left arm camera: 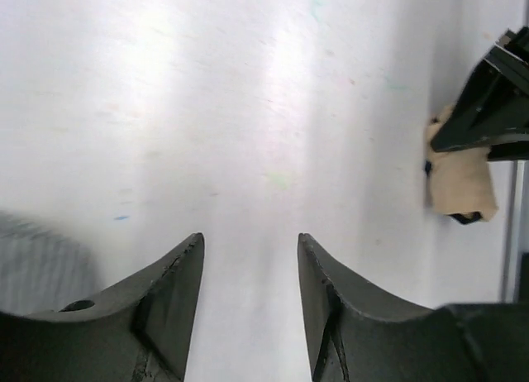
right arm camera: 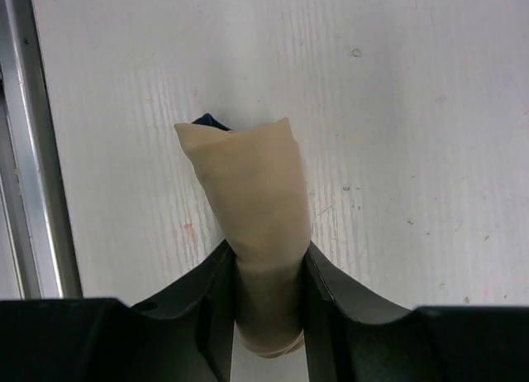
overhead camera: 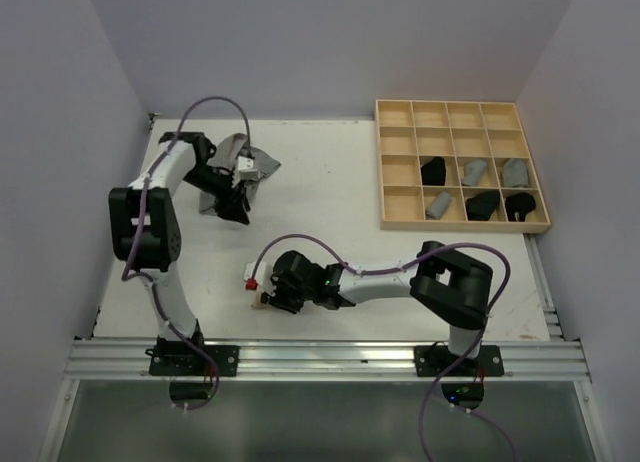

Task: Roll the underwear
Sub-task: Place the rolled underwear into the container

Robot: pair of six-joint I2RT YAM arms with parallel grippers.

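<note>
- Right gripper (right arm camera: 266,258): jaws closed part-way onto the tan-beige underwear (right arm camera: 252,192), which fills the gap between them. The piece is already a tight roll. Its free end projects ahead of the fingertips, and a sliver of dark trim (right arm camera: 207,120) shows at the far corner.
- Location of the roll: low over the table (overhead camera: 330,182), near the front rail and left of centre in the top view. Whether its free end touches the surface cannot be told.
- Left gripper (left arm camera: 250,241): jaws standing moderately apart with nothing between them, only bare table beneath. A blurred grey patch (left arm camera: 33,270), probably cloth, lies just beside one finger.
- Unrolled underwear (overhead camera: 258,165): a loose grey heap at the far left of the table, with the left gripper at its near edge.
- Grid tray (overhead camera: 462,103): far right, well apart from both grippers. Six rolled pieces (overhead camera: 475,169) (three black, three grey) sit one per compartment in the two nearer rows.
- Handling, judged: the cloth is light, soft and limp, not fragile, and has no stiffness of its own. A roll will likely stay rolled if released. It is best held across its middle, squeezing all layers at once. A grip on a single outer layer would probably let it unwind.
- Step in hand, judged: this roll is complete, and carrying it to an empty tray compartment comes next.
</note>
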